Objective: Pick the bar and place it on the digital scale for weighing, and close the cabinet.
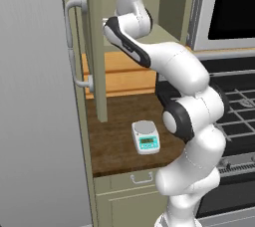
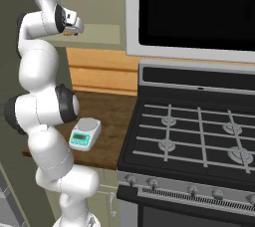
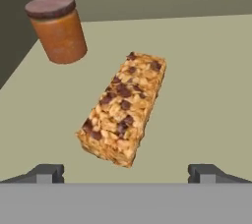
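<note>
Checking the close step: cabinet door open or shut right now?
Open. The cabinet door stands swung out edge-on, and the bar lies exposed on the shelf inside.

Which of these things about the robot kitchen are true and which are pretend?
1. The bar lies on the shelf inside the cabinet. True.
2. The claw is squeezing the bar. False: it is open and the bar lies free between and ahead of its tips.
3. A brown jar stands near the bar. True.
4. The bar is on the digital scale. False: the scale's plate is bare.
5. The cabinet door is shut. False: it stands open.
</note>
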Available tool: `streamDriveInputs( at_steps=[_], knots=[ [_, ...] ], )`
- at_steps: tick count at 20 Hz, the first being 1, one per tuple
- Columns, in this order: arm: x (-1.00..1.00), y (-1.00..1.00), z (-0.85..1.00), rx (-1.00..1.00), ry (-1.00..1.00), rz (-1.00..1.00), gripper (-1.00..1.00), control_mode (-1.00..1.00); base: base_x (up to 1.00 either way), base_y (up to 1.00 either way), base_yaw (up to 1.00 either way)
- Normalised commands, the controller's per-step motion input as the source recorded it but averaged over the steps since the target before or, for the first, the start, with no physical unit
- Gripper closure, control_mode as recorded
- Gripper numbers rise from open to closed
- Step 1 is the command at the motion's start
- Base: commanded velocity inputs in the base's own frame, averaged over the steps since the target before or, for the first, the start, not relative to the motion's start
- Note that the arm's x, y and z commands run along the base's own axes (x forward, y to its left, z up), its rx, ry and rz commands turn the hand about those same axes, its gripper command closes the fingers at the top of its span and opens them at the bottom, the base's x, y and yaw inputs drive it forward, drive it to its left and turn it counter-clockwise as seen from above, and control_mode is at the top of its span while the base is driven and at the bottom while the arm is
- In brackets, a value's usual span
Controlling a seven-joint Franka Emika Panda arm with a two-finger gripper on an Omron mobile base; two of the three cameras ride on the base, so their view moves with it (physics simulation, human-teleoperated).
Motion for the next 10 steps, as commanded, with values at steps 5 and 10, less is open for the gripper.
streamDriveInputs(
  at_steps=[5,10],
  knots=[
    [0.32,0.1,-0.01,-0.01,0.0,-0.05,-1.0,-1.0,0.0,0.0,0.0],
    [0.27,0.0,0.0,0.0,0.0,-0.08,-1.0,-1.0,0.0,0.0,0.0]
  ],
)
